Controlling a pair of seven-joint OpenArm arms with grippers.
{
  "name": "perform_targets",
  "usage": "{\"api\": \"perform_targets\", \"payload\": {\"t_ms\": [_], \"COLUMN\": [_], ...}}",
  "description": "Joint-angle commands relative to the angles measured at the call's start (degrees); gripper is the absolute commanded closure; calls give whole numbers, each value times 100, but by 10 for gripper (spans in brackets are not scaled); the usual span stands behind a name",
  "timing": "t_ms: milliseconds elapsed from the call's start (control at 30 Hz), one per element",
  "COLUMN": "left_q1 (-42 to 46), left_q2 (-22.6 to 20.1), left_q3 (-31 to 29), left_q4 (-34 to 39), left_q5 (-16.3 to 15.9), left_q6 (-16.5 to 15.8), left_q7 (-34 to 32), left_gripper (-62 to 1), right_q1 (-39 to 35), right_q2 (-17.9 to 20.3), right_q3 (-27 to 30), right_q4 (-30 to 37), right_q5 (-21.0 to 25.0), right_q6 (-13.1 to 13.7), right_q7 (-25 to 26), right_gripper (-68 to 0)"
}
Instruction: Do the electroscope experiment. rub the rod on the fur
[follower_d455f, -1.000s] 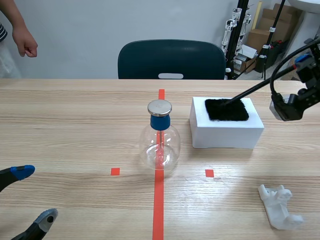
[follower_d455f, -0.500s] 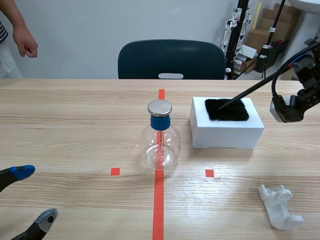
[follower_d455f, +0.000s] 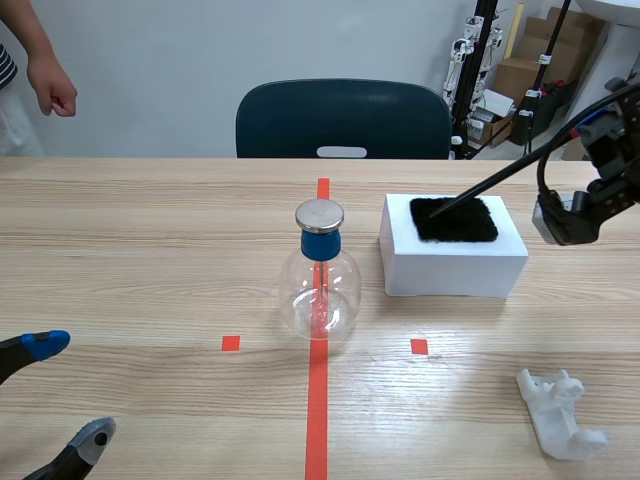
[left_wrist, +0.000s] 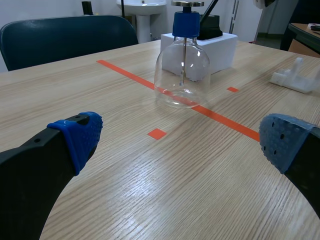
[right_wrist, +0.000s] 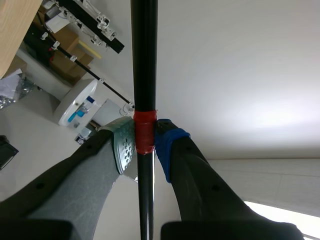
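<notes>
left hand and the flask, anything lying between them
Only bare table and an orange tape square lie between left hand and flask, per the left wrist view.

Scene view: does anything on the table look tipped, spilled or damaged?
Nothing stands out. The flask stands upright and whole, the fur lies flat on the white block, and the rod has its tip on the fur.

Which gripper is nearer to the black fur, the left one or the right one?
Right. The right gripper holds the rod whose tip touches the fur; the left gripper is open, far off on the near side of the flask.
</notes>
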Motion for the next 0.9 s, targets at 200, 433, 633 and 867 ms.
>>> {"api": "perform_targets", "payload": {"t_ms": [200,433,633,867], "left_q1": [-15,-15,-15,-15], "left_q2": [-66,-66,-66,-66], "left_q3": [-57,-57,-57,-57], "left_q4": [61,61,61,61], "left_q5": [-59,-59,-59,-59], "left_q6": [9,9,9,9], "left_q7": [-98,-98,-98,-98], "left_gripper": [-623,-623,-623,-623], "right_q1": [127,127,127,127], "right_q2": [295,105,299,203], "right_q3": [42,42,42,42], "right_q4": [68,70,68,70], "right_q5": [-20,-63,-35,-68], "right_q6": [664,48,238,354], "right_q7": [-562,-177,-409,-310], "right_gripper": [-1,-2,-2,-2]}}
